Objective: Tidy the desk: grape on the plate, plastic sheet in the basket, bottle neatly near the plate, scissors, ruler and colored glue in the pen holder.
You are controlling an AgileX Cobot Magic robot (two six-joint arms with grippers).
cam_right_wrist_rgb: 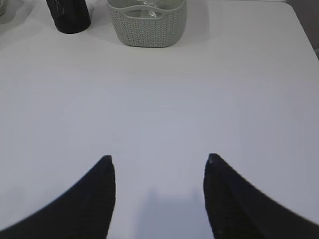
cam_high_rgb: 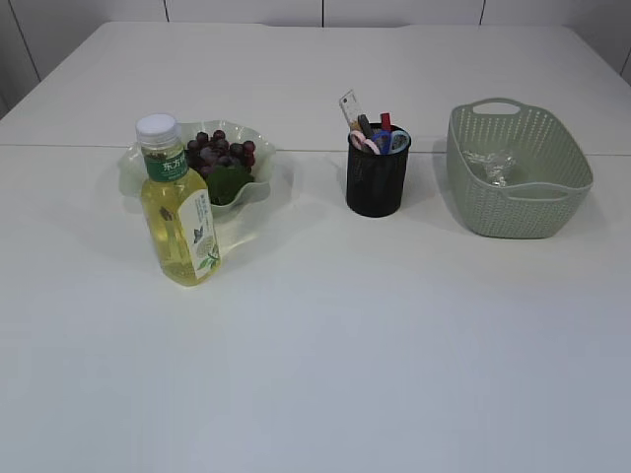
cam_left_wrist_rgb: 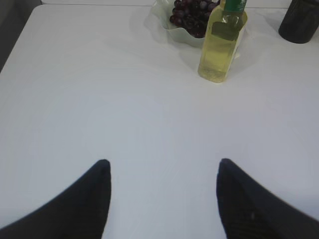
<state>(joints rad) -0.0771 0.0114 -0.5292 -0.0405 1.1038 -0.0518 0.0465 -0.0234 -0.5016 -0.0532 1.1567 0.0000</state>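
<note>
Exterior view: bottle [cam_high_rgb: 179, 205] stands upright on white table [cam_high_rgb: 394, 345], left side, just in front of plate [cam_high_rgb: 258, 177]. Grape [cam_high_rgb: 221, 150] bunch lies on plate w/ a green leaf. Pen holder [cam_high_rgb: 377, 179] at centre, w/ scissors [cam_high_rgb: 375, 143], ruler [cam_high_rgb: 350, 108] & colored glue [cam_high_rgb: 385, 120] sticking out the top. Basket [cam_high_rgb: 515, 172] far right, plastic sheet [cam_high_rgb: 491, 166] inside. No arms in shot.

Left wrist view: left gripper [cam_left_wrist_rgb: 162, 172] over bare table, fingers spread, nothing between them. Bottle [cam_left_wrist_rgb: 223, 42], plate [cam_left_wrist_rgb: 172, 31] w/ grape [cam_left_wrist_rgb: 192, 15] at far edge; pen holder [cam_left_wrist_rgb: 300, 22] far right corner.

Right wrist view: right gripper [cam_right_wrist_rgb: 158, 167] fingers spread too, empty. Basket [cam_right_wrist_rgb: 147, 22] far ahead, pen holder [cam_right_wrist_rgb: 69, 15] to its left.
</note>
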